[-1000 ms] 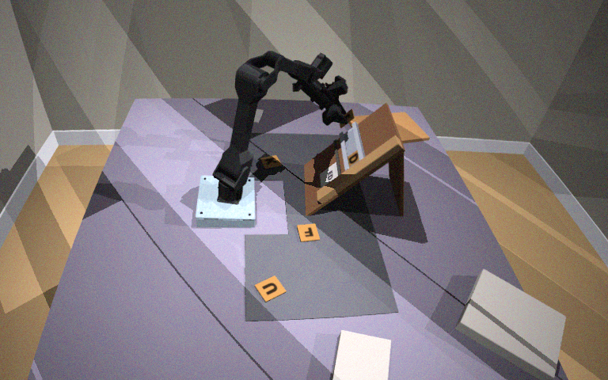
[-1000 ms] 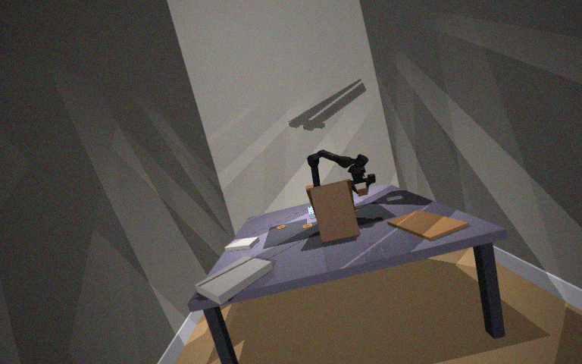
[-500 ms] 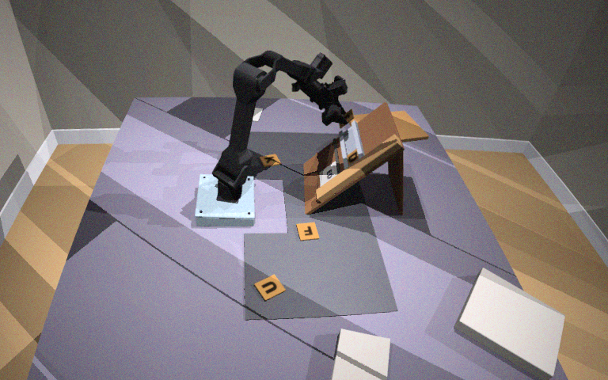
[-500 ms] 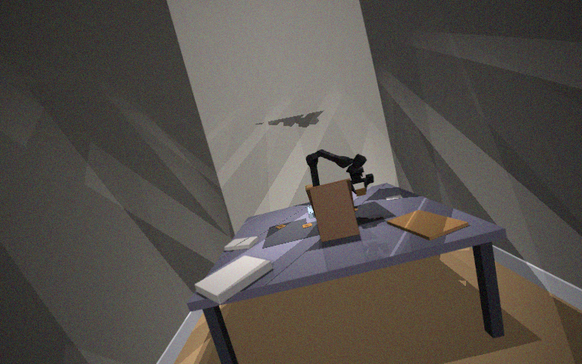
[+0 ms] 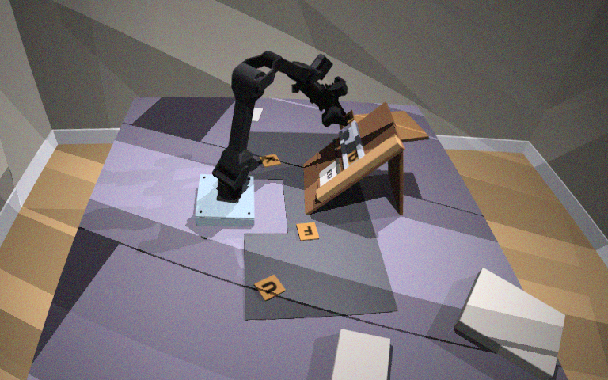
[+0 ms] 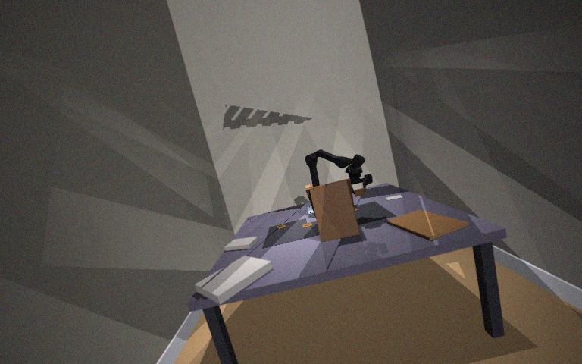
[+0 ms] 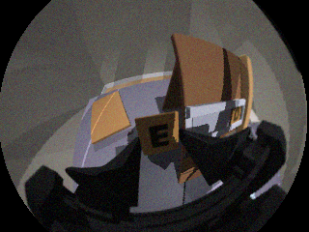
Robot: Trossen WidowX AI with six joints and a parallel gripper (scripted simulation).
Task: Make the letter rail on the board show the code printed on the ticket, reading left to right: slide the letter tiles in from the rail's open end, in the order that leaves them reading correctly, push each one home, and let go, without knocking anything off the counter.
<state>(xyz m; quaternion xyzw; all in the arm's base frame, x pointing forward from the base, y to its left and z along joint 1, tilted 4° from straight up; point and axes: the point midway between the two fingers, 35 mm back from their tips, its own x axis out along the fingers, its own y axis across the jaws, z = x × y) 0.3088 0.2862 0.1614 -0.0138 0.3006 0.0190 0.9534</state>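
My gripper (image 5: 346, 119) (image 7: 158, 135) is shut on the orange E tile (image 5: 350, 116) (image 6: 359, 192) (image 7: 166, 121), held just outside the far end of the pale letter rail (image 7: 208, 114). The rail is on the sloping brown board (image 5: 381, 115) (image 6: 334, 210) (image 7: 203, 65). A D tile (image 5: 352, 156) (image 7: 236, 115) sits in the rail at its other end. The white ticket (image 5: 326, 177) on the board shows the letters ED; whether more is hidden I cannot tell. Loose tiles K (image 5: 270, 160), F (image 5: 307, 231) (image 6: 306, 225) and U (image 5: 269, 286) (image 6: 280, 226) lie flat.
A grey mat (image 5: 322, 273) lies under the loose F and U tiles. An orange slab (image 5: 411, 125) (image 6: 429, 223) (image 7: 110, 117) lies behind the board. Two pale blocks (image 5: 513, 317) (image 5: 362, 356) lie near the front. A small white piece (image 5: 256, 114) (image 6: 393, 197) lies at the back.
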